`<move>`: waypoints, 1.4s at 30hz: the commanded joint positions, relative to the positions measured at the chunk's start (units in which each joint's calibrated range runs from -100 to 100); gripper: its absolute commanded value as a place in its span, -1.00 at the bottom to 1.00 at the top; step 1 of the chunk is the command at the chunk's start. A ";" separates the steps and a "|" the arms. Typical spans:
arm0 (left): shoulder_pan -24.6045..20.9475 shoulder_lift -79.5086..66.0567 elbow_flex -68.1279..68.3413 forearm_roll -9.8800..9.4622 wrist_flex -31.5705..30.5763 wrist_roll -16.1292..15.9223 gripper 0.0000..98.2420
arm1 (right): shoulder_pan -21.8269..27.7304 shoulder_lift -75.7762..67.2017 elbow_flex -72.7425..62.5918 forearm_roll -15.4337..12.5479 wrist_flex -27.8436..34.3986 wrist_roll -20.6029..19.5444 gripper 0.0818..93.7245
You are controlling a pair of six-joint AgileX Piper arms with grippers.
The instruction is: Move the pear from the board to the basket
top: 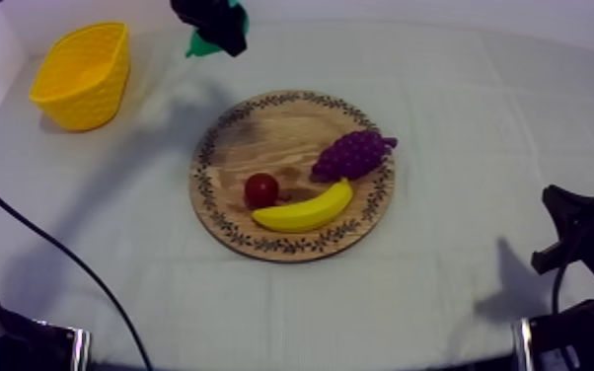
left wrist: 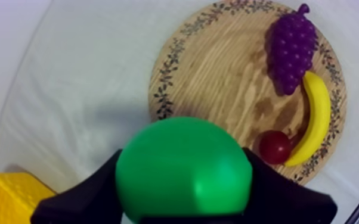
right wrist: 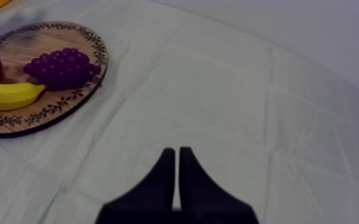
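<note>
Top view: the left gripper [top: 217, 25] hangs above the cloth [top: 459, 118] past the far edge of the wooden board [top: 271, 133], with the green pear [top: 199, 44] in its grasp. The yellow basket [top: 89, 99] stands apart from it, toward my left side. 3 fruits lie on the board: the bunch of grapes [top: 352, 155], the banana [top: 303, 210] and the small red fruit [top: 260, 188].

Left wrist view: the 2 black fingers [left wrist: 86, 196] pinch the pear from either side. Below it is bare cloth, with the board on one side and a corner of the basket on the other.

Right wrist view: the right gripper [right wrist: 176, 156] has its fingers pressed together on nothing, over bare cloth well apart from the board.

I judge the pick done and the carry in hand. The next move calls for bringing the pear sideways until it is over the basket's mouth, lowering it, then spreading the fingers. Letting go too soon would drop it on the cloth.
</note>
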 commanded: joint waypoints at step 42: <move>-25.74 -3.98 -0.19 1.56 -1.38 5.97 -0.10 | -0.01 -0.04 -0.05 -0.01 0.04 -0.02 -0.99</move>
